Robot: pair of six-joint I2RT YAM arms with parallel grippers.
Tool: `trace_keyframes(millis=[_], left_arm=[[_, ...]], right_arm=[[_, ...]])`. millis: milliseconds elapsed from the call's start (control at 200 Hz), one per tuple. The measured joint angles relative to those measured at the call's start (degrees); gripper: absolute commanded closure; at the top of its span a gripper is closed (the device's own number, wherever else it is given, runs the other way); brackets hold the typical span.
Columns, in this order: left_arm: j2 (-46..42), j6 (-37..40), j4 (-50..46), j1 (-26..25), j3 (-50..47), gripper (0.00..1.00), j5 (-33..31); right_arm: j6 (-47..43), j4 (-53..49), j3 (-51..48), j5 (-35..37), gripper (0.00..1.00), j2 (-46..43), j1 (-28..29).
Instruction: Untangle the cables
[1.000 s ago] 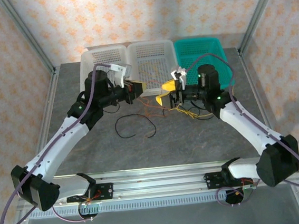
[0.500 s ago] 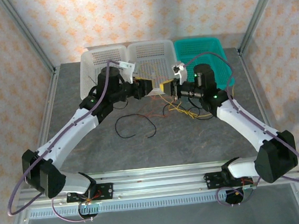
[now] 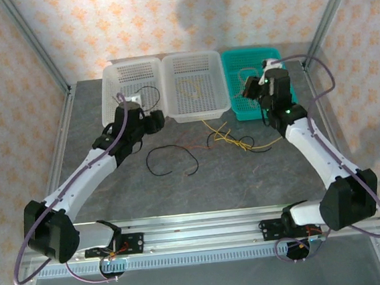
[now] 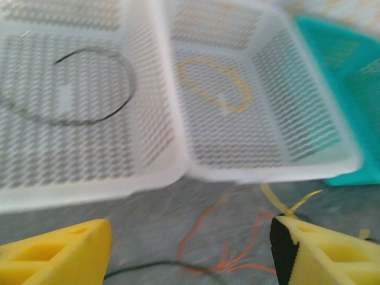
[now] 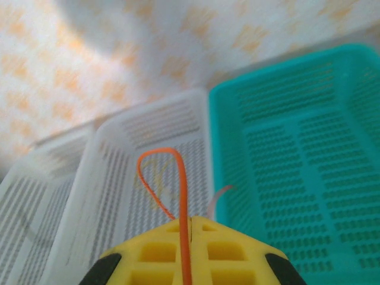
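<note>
My right gripper (image 5: 190, 227) is shut on a thin orange cable (image 5: 183, 184) that loops up from between its yellow fingers. It hangs over the teal basket (image 5: 297, 166), and the top view shows the right gripper (image 3: 251, 88) there. My left gripper (image 4: 190, 255) is open with nothing between its fingers, high over the table in front of the white baskets. Below it lies another orange cable (image 4: 205, 222). In the top view the left gripper (image 3: 154, 119) is at the left basket's front wall. A tangle of yellow, black and orange cables (image 3: 229, 139) lies mid-table.
A black cable (image 4: 122, 71) lies in the left white basket (image 4: 148, 119). The middle white basket (image 4: 279, 136) holds a yellow cable (image 4: 237, 95). A loose black cable loop (image 3: 148, 164) rests on the table near the left arm. Frame posts stand at the table's back corners.
My right gripper shut on the orange cable and carried it back-right over the teal basket. My left gripper opened and drew back left to the left basket's front.
</note>
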Motion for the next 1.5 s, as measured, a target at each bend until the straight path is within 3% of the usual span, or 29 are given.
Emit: trace_keyframes(millis=[240, 370, 426, 536, 651, 841, 1091, 1307, 1497], left_arm=[[-1.05, -2.36, -5.31, 3.56, -9.27, 0.34, -3.85], [1.03, -3.32, -6.21, 3.67, -11.58, 0.36, -4.04], [2.32, -3.76, -6.27, 3.69, -11.93, 0.38, -4.04], [4.52, -3.96, -6.45, 3.69, -12.02, 0.42, -4.07], [7.04, -3.82, -6.49, 3.85, -12.02, 0.44, -4.28], [11.58, -3.5, -6.51, 3.85, -11.96, 0.49, -3.74], [16.94, -1.11, -6.36, 3.85, -10.01, 0.56, -3.32], [20.17, 0.83, -6.14, 3.85, -7.34, 0.69, -3.28], [22.23, 0.85, -6.03, 3.82, -6.08, 0.7, -2.47]], right_arm=[[0.79, -1.25, 10.99, 4.7, 1.0, 11.34, -5.64], [0.44, -3.21, 18.8, 5.62, 0.9, 20.76, -6.91], [0.07, -4.63, 22.29, 5.81, 0.81, 24.92, -7.08], [-0.79, -8.57, 29.44, 6.25, 0.55, 32.0, -7.17], [-0.55, -11.26, 31.41, 6.14, 0.4, 34.16, -7.15], [-1.16, -11.78, 26.97, 6.23, 0.39, 29.42, -6.88], [-1.81, -10.43, 12.55, 5.73, 0.39, 13.0, -2.4], [-1.4, -9.44, 5.22, 3.3, 0.41, 2.82, 1.33], [-0.92, -9.25, -1.01, 2.69, 0.41, -2.54, 1.79]])
